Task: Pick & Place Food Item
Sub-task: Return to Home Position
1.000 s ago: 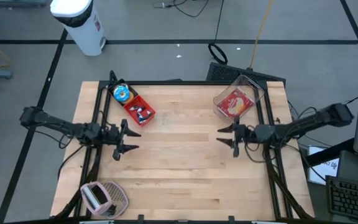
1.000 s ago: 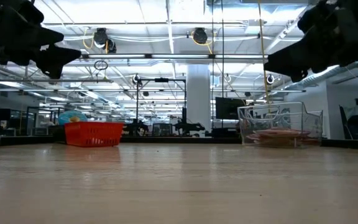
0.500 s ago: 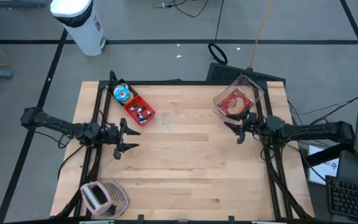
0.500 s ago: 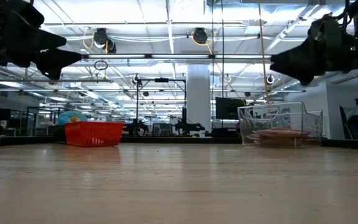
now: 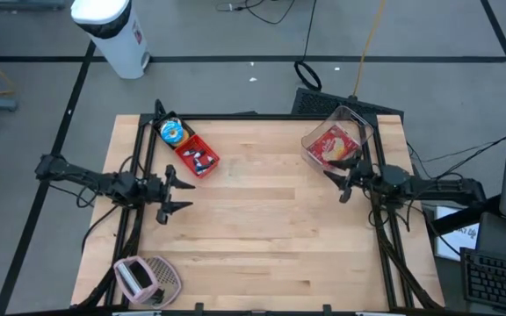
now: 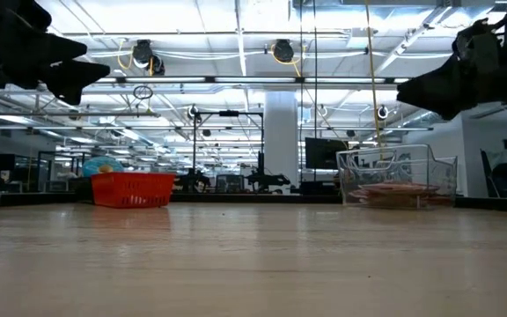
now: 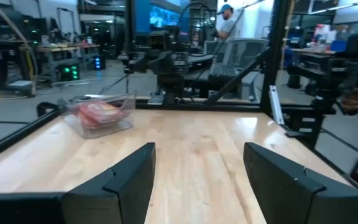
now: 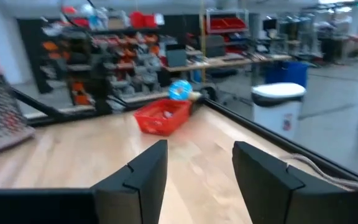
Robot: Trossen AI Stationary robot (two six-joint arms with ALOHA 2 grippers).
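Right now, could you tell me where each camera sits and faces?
High: above the table, facing straight down; both arms, left gripper and right gripper open.
Low: at tabletop height, facing level across; grippers in the top corners.
Left wrist: on that arm, facing the clear container past its own fingers.
Right wrist: on that arm, facing the red bin past its own fingers.
Shared: low and right wrist both show the red bin.

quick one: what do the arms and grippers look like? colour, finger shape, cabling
The left arm and right arm are slim, dark and jointed, with black cables looping alongside. The left gripper and right gripper are black and two-fingered; the fingers are flat, angular, matte blades. No markings visible.
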